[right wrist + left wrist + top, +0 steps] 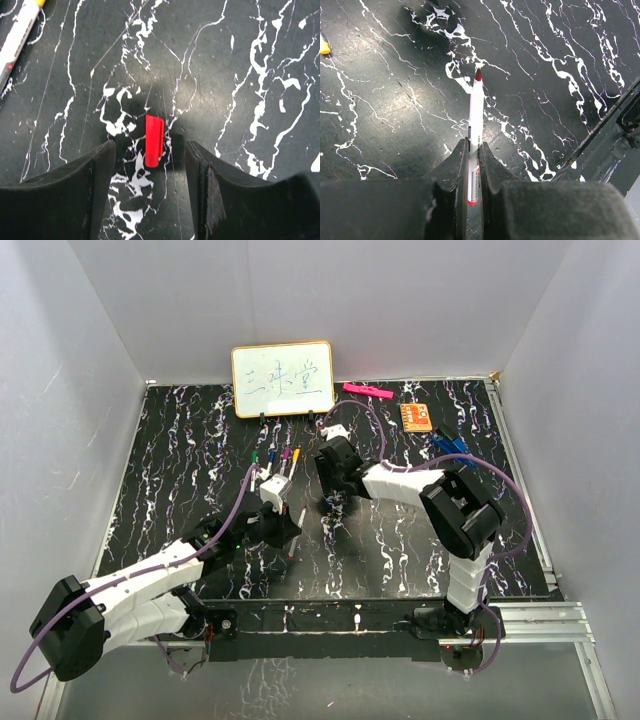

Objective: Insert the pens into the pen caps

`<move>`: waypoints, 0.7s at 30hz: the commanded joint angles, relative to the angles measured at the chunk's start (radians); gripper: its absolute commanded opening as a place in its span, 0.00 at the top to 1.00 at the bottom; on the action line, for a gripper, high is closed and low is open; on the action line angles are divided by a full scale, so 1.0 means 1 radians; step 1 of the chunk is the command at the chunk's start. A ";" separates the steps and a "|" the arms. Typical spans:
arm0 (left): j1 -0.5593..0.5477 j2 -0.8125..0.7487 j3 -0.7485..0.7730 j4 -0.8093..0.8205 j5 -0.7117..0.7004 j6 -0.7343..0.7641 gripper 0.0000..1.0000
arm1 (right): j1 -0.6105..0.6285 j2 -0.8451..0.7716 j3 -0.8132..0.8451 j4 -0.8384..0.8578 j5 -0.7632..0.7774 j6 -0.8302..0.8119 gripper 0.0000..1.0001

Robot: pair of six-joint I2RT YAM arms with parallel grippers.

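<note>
The left arm [150, 585] reaches up from the lower left, the left gripper [474, 149] pinching a red-tipped pen [476, 110]. The right gripper [150, 147] points down, jaws apart.

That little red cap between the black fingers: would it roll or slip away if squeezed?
Probably light and stiff: the red cap looks like small hard plastic. Its rounded, glossy body on the smooth table might roll or skid if nudged off-centre.

The rear of the red-tipped pen [476, 115] is visible between the left tool's fingers; the yellow-tipped pen [19, 34] is cut off at the left edge.
</note>
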 commanded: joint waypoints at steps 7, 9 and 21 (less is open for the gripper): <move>0.004 -0.012 0.000 0.017 0.003 0.000 1.00 | 0.001 0.075 0.120 -0.026 0.009 -0.013 0.51; 0.004 -0.013 0.002 0.013 -0.002 0.000 1.00 | 0.001 0.075 0.117 -0.028 0.013 -0.008 0.51; 0.004 0.000 0.008 0.010 -0.005 0.001 1.00 | -0.042 0.090 0.106 -0.023 -0.046 0.022 0.52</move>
